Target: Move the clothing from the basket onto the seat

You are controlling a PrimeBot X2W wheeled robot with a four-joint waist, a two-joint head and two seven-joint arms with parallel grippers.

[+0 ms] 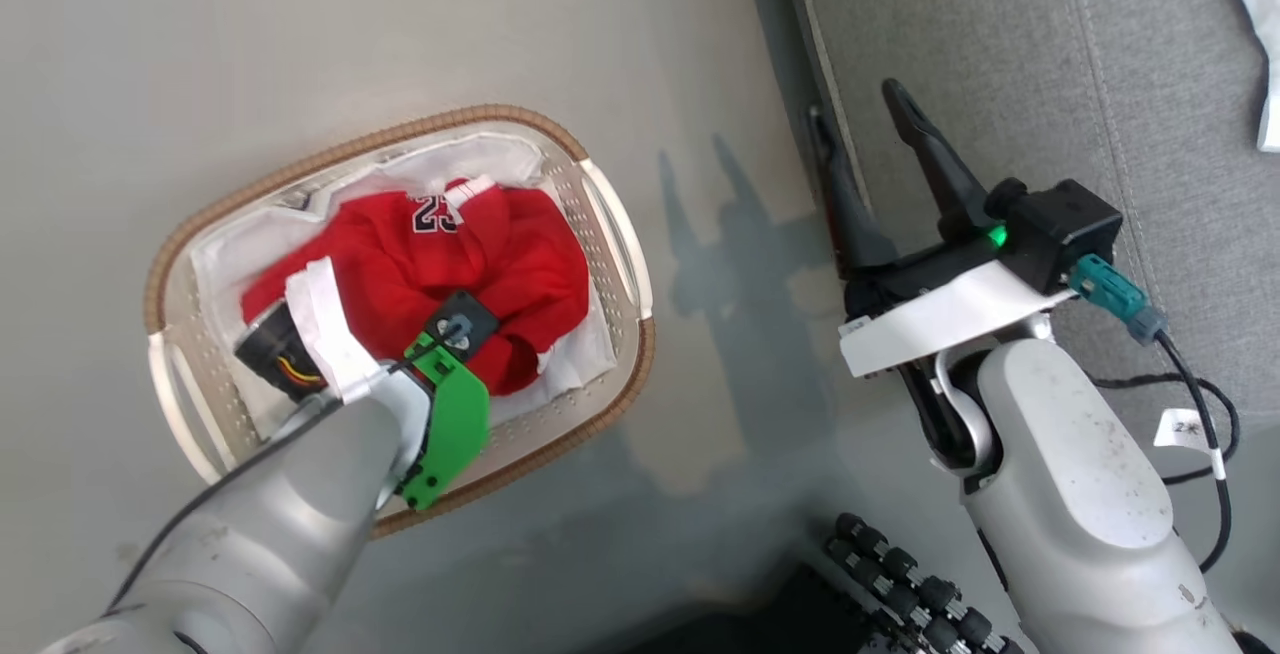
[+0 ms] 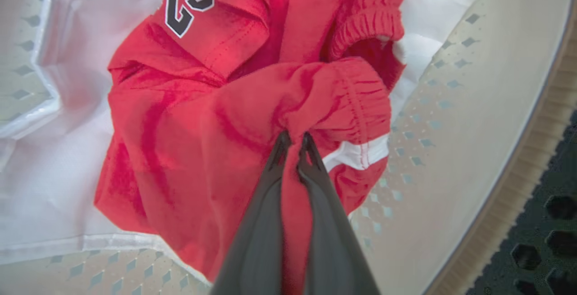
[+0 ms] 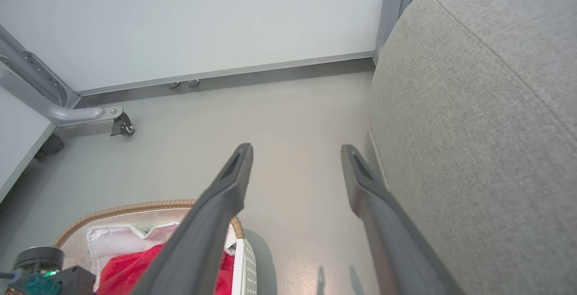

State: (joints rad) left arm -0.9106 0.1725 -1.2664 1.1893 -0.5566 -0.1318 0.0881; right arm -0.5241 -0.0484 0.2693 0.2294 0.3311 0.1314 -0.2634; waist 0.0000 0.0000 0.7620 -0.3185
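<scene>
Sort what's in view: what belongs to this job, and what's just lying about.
Job: clothing, basket, seat, left gripper shut on the clothing.
Lying about: white item on the seat, caster leg.

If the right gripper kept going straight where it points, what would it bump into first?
The right gripper would probably meet the grey floor beside the seat first, though depth is unclear.

number 23 (image 1: 436, 215), on red clothing (image 1: 520, 269)
</scene>
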